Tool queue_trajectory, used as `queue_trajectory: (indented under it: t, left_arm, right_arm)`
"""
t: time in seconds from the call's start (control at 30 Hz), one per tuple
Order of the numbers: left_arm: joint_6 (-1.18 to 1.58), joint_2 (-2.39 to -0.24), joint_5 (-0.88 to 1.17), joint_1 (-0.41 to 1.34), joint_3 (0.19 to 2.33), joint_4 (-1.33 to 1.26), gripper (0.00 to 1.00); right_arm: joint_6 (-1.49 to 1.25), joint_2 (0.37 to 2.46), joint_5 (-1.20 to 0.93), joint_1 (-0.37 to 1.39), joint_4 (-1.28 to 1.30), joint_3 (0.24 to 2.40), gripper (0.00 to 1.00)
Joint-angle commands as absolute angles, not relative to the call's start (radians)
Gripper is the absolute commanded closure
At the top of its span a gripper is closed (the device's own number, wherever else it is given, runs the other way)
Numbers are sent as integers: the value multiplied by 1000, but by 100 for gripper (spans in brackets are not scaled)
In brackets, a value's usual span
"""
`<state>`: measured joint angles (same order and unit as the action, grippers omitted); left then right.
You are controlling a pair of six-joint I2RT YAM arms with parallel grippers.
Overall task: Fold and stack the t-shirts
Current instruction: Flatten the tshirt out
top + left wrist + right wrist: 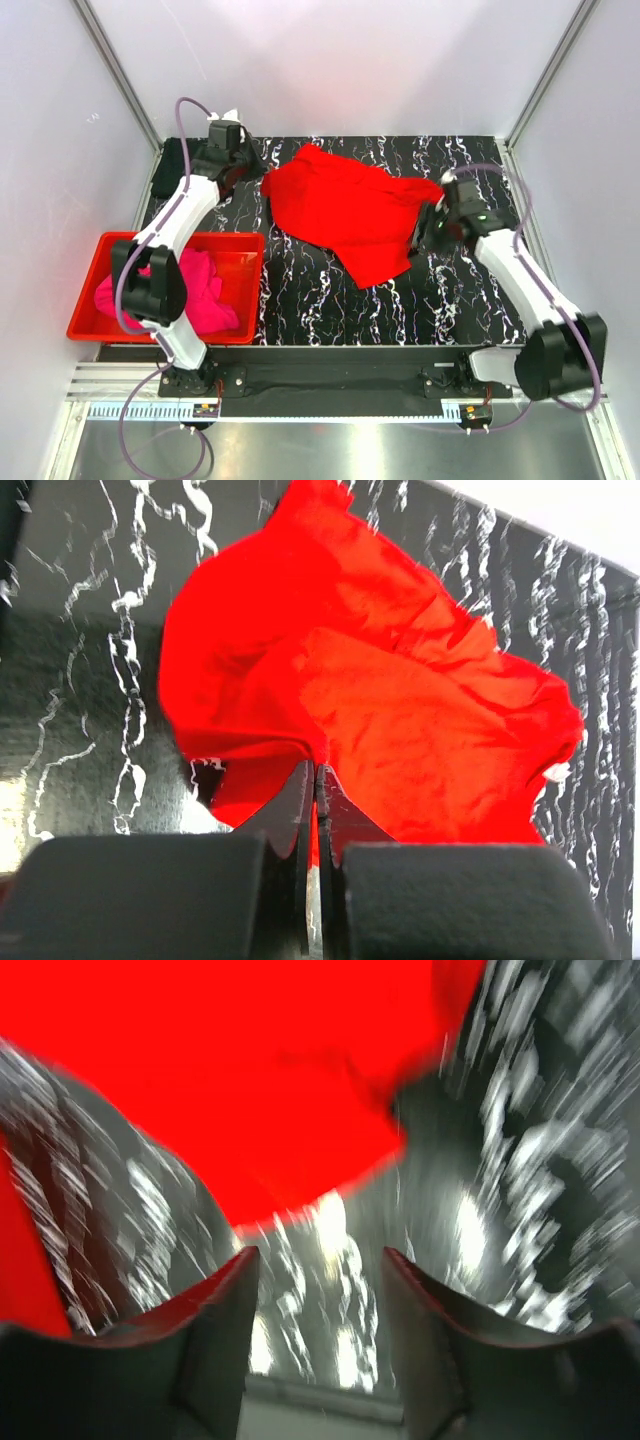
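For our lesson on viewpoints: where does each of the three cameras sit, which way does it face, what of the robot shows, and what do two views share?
Top external: above and behind the robot, looking down on the table; left arm and right arm show.
Left wrist: on the left arm, looking along the shut left gripper, which pinches the red t-shirt.
Right wrist: on the right arm, blurred, looking past the open right gripper at the table.
Shared: both wrist views show the red t-shirt.

Boxed in on three sides by plain white walls (350, 60), joined at the upper corners by slanting aluminium posts (120, 78). Mid-frame, a black bench (330, 300) veined in white. Along the bottom edge, a brushed metal rail (330, 405). Soft, even light throughout.
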<state>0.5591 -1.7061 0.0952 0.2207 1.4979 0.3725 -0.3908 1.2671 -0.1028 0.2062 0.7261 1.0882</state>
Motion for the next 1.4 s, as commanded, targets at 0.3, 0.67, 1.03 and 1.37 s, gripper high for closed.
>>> queue_trajectory:
  t: [0.3,0.67,1.03,1.37]
  left_arm:
    - [564,-1723,133,227,1514,325,100]
    - [561,-1750,137,230,1528,327,100]
    - [557,-1763,133,230,1535,330,100]
    - [551,-1767,126,230,1539,336,100]
  right_arm:
    - [-385,1575,-279,216,387,972,36]
    - [-301,1689,-198,202,370,1080,35]
    - [-284,1712,-273,202,339,1075,39]
    - [-333,1620,-322,203,357,1019,55]
